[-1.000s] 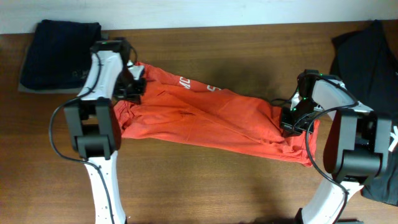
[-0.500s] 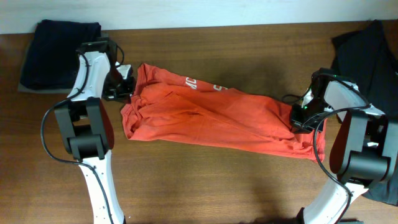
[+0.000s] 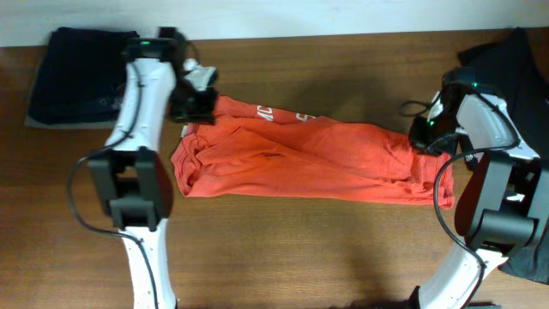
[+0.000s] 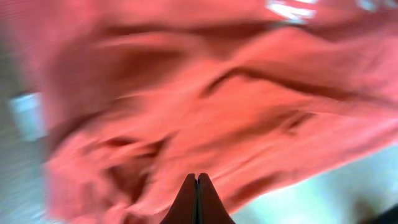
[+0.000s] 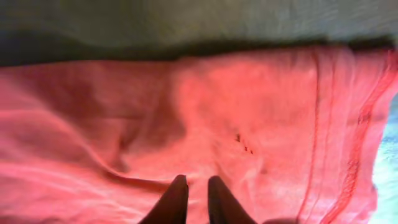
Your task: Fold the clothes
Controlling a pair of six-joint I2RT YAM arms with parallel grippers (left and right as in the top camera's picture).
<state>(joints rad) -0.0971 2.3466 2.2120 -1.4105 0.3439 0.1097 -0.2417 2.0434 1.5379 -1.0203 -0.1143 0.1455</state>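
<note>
The red-orange T-shirt [image 3: 300, 159] lies stretched in a long, rumpled band across the middle of the bench [image 3: 326, 249], white lettering [image 3: 279, 114] peeking out along its far edge. My left jaws are pressed together at the shirt's left end, though the blur hides whether cloth is caught. My right jaws are at the right end, nearly together with red fabric below them.

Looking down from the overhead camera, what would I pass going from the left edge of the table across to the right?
Dark navy folded pile → red-orange T-shirt → black shirt.
</note>
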